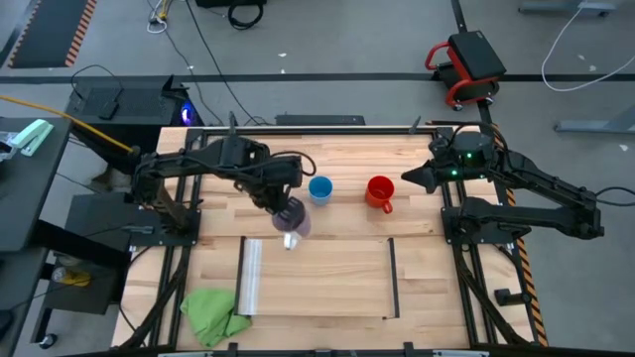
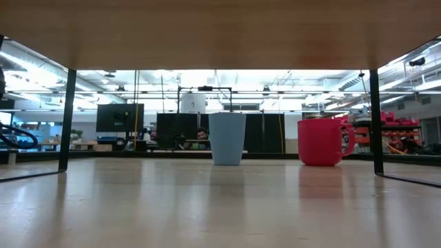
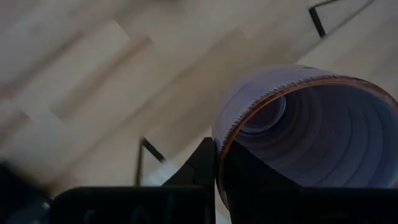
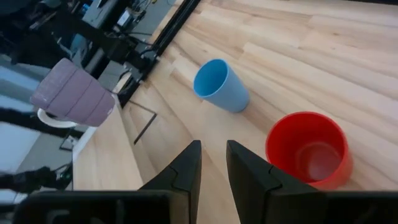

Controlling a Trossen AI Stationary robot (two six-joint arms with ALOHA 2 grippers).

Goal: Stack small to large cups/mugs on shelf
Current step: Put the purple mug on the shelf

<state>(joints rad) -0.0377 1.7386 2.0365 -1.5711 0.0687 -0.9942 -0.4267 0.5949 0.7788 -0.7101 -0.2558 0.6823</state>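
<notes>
Largest first: light-wood shelf [image 1: 317, 278], raised above the table on dark legs at 6 o'clock of the mugs, silvery strip on one short edge, dark strip on the other, nothing on it yet. Rigid and steady, judged a sound base for stacking.

Next, red mug [image 1: 379, 191], upright on the tabletop at 3 o'clock of the blue mug [image 1: 320, 188], well apart, both empty inside. Probably hard, smooth, fairly light, liable to chip if dropped; best pinched across the rim wall or taken by the handle.

Then, pale purple mug [image 1: 291, 219], lifted roughly upright over the shelf's far edge, empty, handle hanging below in the right wrist view. Held at the rim by the left gripper [image 3: 214, 163], one finger inside the mouth, one outside.

Right gripper [image 4: 213, 158] waiting near the red mug, fingers slightly parted, holding nothing.
</notes>
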